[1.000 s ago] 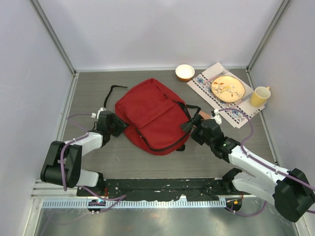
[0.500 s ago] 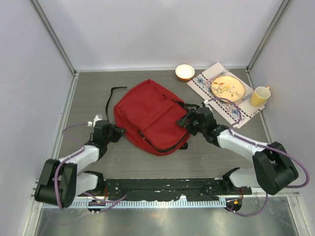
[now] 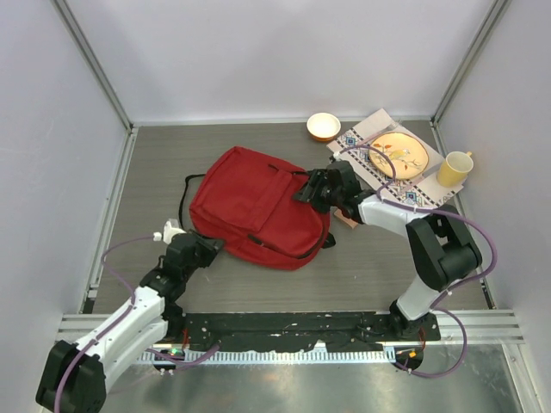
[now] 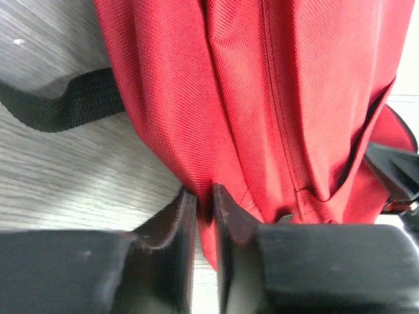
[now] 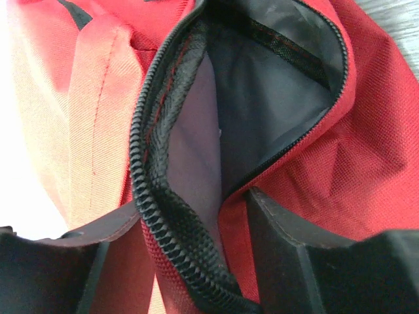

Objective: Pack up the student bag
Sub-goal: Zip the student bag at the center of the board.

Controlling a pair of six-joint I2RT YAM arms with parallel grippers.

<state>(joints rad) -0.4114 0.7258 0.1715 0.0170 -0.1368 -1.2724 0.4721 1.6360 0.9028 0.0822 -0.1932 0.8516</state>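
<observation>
The student bag [image 3: 250, 211] is a large red backpack lying flat in the middle of the table, with a black strap [image 3: 184, 194] trailing off its left side. My left gripper [image 3: 207, 248] is at the bag's near left edge; in the left wrist view the gripper [image 4: 204, 204] is shut on a fold of the red fabric [image 4: 262, 98]. My right gripper [image 3: 310, 191] is at the bag's right edge. In the right wrist view it [image 5: 190, 242] has the unzipped opening's black zipper edge [image 5: 154, 196] between its open jaws, with the dark lining [image 5: 262, 104] showing inside.
At the back right a patterned cloth [image 3: 422, 205] carries an orange plate [image 3: 399, 155], with a yellow cup [image 3: 454, 169] beside it. A small bowl [image 3: 323, 126] stands behind the bag. A small brown object [image 3: 348, 220] lies under the right wrist. White walls enclose the table.
The bag has slid left and turned counterclockwise. My left arm has pulled back towards its base, holding the bag's edge. My right gripper has moved towards the far side and left with the opening.
</observation>
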